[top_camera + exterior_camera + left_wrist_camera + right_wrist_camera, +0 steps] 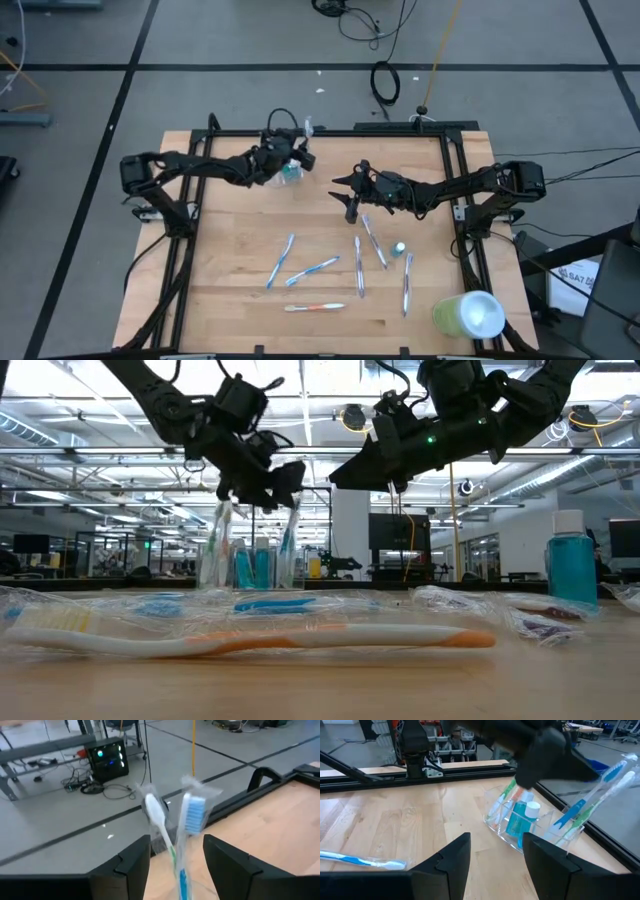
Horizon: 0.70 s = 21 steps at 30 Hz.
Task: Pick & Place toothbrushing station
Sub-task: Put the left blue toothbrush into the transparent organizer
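Note:
A small clear cup stands near the table's far edge, left of middle, and also shows in the right wrist view. It holds teal white-capped tubes and several upright toothbrushes. My left gripper is open just above it. Its fingers stand on either side of a white brush head and a blue-bristled one. My right gripper is open and empty above mid-table, pointing toward the cup. Several wrapped toothbrushes lie flat on the table.
A teal white-capped tube stands among the loose brushes, right of middle. An orange-and-white brush lies nearest the front edge. A large lime-green cylinder lies at the front right corner. Black frame rails run along the table's sides.

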Available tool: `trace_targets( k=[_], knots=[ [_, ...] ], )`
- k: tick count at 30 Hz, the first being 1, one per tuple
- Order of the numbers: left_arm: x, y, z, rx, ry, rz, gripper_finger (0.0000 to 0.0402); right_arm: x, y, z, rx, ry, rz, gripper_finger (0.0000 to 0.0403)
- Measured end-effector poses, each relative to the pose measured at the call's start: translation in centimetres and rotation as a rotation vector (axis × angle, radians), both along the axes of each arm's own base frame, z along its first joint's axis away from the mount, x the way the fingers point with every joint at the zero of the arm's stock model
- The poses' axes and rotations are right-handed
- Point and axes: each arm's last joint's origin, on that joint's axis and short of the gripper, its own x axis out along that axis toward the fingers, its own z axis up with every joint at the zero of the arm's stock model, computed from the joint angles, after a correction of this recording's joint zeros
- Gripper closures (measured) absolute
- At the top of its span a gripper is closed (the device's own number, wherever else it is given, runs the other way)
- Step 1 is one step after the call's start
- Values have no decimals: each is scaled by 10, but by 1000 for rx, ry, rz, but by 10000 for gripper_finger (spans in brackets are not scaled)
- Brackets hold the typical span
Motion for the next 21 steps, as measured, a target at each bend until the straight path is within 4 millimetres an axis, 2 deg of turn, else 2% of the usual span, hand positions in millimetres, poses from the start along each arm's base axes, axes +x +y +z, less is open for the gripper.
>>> trace_targets(
  k=[6,11,15,21],
  knots=[
    [-11,-23,34,36,30,-226,211,0,0,0,0,0,0,232],
    [-31,-54,55,-75,62,-416,211,0,0,0,0,0,-1,232],
    [-49,-81,56,-277,110,-531,211,0,0,0,0,0,-2,232],
    [-59,-118,41,-500,249,-605,211,0,0,0,8,-2,-4,232]
  ],
)
